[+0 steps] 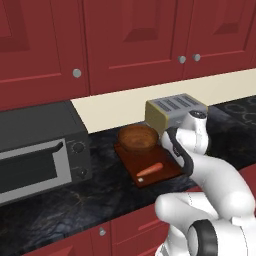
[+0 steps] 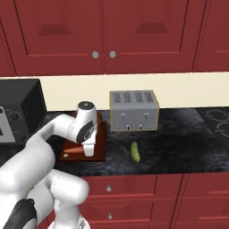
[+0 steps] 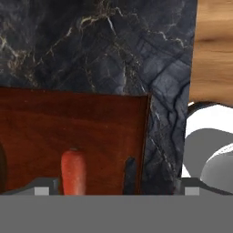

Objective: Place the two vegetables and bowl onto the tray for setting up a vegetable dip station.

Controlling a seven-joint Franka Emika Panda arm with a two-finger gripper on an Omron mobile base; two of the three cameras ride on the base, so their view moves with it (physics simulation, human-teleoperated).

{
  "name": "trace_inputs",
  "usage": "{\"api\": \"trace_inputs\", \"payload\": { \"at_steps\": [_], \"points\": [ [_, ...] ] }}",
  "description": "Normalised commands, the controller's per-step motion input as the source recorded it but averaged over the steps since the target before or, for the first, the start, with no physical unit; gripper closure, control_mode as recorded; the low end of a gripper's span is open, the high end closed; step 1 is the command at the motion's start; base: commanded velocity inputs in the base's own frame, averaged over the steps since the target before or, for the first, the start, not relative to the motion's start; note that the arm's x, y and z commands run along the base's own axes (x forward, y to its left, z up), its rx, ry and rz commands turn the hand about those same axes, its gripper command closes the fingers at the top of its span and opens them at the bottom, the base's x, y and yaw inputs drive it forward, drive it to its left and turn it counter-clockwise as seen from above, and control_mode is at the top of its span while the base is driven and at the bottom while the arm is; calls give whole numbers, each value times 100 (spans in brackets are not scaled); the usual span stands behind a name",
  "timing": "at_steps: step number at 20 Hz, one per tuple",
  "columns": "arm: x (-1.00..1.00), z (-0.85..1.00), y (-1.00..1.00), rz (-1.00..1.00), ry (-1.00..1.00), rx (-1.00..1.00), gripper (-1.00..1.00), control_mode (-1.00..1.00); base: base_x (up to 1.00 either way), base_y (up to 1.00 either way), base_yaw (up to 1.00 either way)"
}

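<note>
The brown wooden bowl [image 1: 138, 138] sits on the far end of the reddish-brown tray [image 1: 167, 170]. The orange carrot [image 1: 150, 171] lies on the tray's near half, close to the slot handle [image 3: 129, 175]. In the right base view the green cucumber [image 2: 135, 151] lies on the dark counter, right of the tray [image 2: 99, 154] and in front of the toaster. My gripper [image 3: 116, 187] hangs open a little above the tray's near end, its fingertips [image 3: 43, 186] set wide apart with the carrot [image 3: 73, 170] below and between them. It holds nothing.
A silver toaster [image 2: 133, 110] stands against the wall behind the cucumber. A black toaster oven [image 1: 40, 150] fills the counter to the left of the tray. The counter's front edge [image 3: 190, 68] runs just beside the tray's handle end.
</note>
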Motion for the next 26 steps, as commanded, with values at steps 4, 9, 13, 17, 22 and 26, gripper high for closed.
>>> {"api": "trace_inputs", "payload": {
  "at_steps": [4,9,13,17,22,26],
  "points": [
    [0,12,-29,27,2,-5,-100,-100,0,0,0],
    [0,9,-27,25,2,-7,-100,-100,0,0,0],
    [0,2,-26,20,1,-8,-100,-100,0,0,0],
    [-2,-2,-22,13,0,-6,-100,-100,0,0,0],
    [-6,-12,-17,0,0,0,-100,-100,0,0,0],
    [1,-3,-33,18,0,0,-100,-100,0,0,0]
  ]
}}
